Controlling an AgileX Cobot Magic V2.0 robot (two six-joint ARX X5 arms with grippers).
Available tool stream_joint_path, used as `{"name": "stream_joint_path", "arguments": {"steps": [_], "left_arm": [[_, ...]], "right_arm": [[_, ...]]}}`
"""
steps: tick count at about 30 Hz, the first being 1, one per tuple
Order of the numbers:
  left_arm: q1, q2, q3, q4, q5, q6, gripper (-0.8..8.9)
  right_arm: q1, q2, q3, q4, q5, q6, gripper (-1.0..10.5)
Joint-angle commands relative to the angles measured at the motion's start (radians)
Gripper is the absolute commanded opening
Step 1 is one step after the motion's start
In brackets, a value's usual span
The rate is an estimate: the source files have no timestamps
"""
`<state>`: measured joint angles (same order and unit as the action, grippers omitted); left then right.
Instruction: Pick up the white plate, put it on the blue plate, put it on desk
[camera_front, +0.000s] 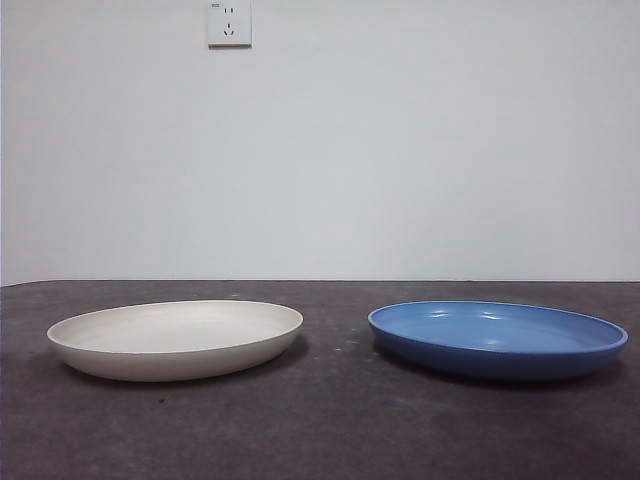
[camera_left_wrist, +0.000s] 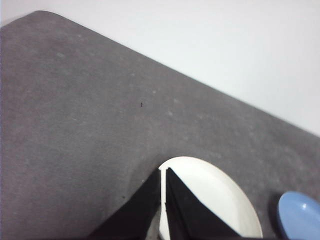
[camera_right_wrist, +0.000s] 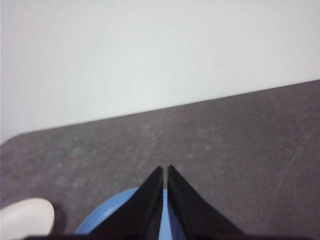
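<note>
On the tabletop (camera_front: 330, 420), two plates side by side, apart, with a bare strip of dark, mottled surface between. Seen from the front: white plate (camera_front: 175, 338) to the left, blue plate (camera_front: 497, 338) to the right, both flat on their bases, rims level, neither stacked on the other. Faint ridges circling inside the white plate; glossy highlights inside the blue plate. Behind both, a plain pale wall (camera_front: 400, 150) with a white socket (camera_front: 229, 23) high up, above the white plate's side.

No arm showing in the front view.

From the left wrist camera: left gripper (camera_left_wrist: 163, 172) above the white plate (camera_left_wrist: 215, 195), jaws pressed nearly together with only a thin slit between, holding nothing. Tips over the plate's rim, not visibly touching. An edge of the blue plate (camera_left_wrist: 299, 215) just past the white one, with a dark gap of tabletop (camera_left_wrist: 90, 125) between.

From the right wrist camera: right gripper (camera_right_wrist: 165, 170) above the blue plate (camera_right_wrist: 112, 212), jaws likewise closed to a narrow slit, empty. A piece of the white plate (camera_right_wrist: 25, 216) at the picture's corner, apart from the blue one. Beyond the tips, open tabletop (camera_right_wrist: 240, 150) up to the wall (camera_right_wrist: 150, 55).
</note>
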<state>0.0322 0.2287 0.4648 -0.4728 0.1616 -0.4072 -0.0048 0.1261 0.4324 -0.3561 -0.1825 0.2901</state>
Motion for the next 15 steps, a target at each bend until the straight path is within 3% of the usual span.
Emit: {"name": "stream_joint_path", "arguments": {"steps": [1, 5, 15], "left_arm": [[0.002, 0.092, 0.095, -0.056, 0.030, 0.117, 0.15], [0.000, 0.208, 0.195, -0.126, 0.112, 0.209, 0.14], [-0.051, 0.424, 0.352, -0.307, 0.284, 0.320, 0.14]], "right_arm": [[0.000, 0.077, 0.070, -0.057, -0.002, -0.050, 0.1], [0.001, 0.208, 0.186, -0.176, -0.039, -0.113, 0.1], [0.005, 0.556, 0.480, -0.477, -0.166, -0.259, 0.1]]}}
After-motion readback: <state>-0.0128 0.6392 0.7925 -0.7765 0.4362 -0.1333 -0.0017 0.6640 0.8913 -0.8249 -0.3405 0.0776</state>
